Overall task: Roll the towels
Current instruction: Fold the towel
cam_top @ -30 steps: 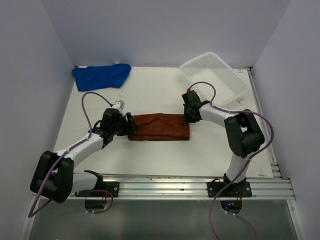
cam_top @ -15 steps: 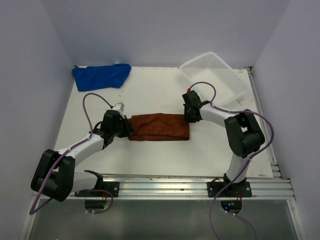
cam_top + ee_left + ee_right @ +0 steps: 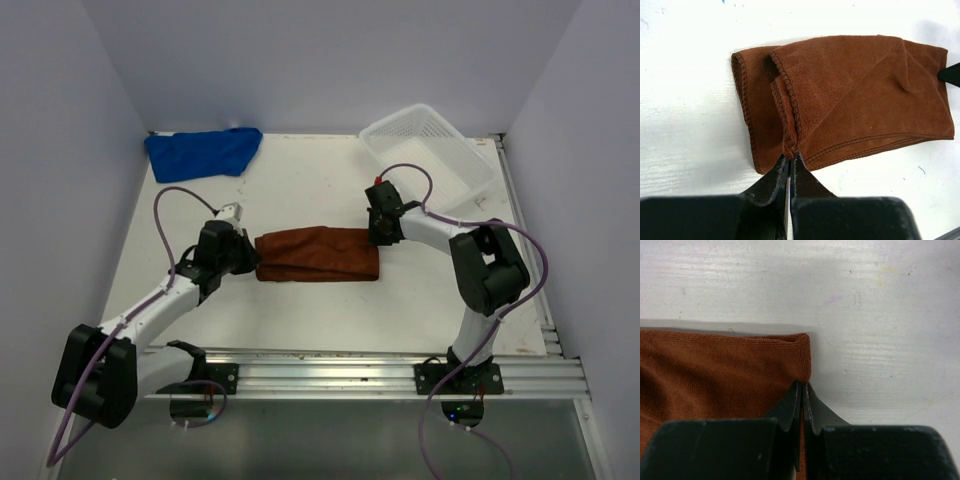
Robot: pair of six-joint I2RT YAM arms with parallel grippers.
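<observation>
while left pincer (image 3: 790, 163) and right pincer (image 3: 801, 390) clamp opposite brown towel (image 3: 318, 255) edges, white table (image 3: 300, 190) surrounds it.

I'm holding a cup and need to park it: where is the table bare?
Bare: the far strip between the blue towel and the basket, and the near band between the brown towel and the rail. Crowded: the middle, where the left pincer and right pincer pinch that towel's ends.

White plastic mesh basket (image 3: 441, 126) set askew at far right corner of white counter (image 3: 300, 190), metal rail (image 3: 340, 374) along near edge, pale lavender walls (image 3: 330, 60) behind.
</observation>
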